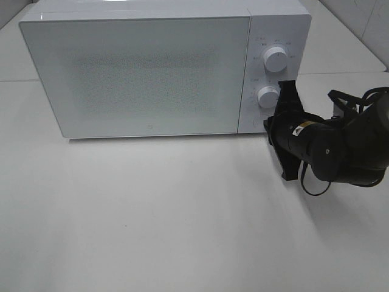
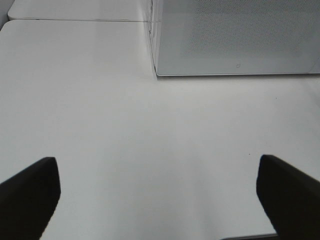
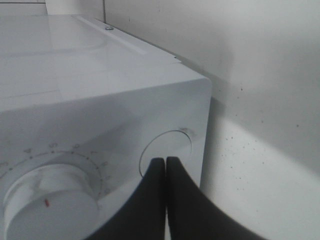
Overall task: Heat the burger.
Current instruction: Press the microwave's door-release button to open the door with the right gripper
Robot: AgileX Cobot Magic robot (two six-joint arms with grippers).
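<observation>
Right end effector point(image 3: 165, 160), fingers together, tips on the microwave's point(image 1: 140, 73) round button point(image 3: 172, 142); burger unseen, probably soft: hold its sides gently.

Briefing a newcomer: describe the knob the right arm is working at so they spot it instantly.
Find the white microwave on the table; right of its door two round white knobs stack vertically. It is the lower knob, with the shut black right end effector at it; the upper knob stands clear.
</observation>
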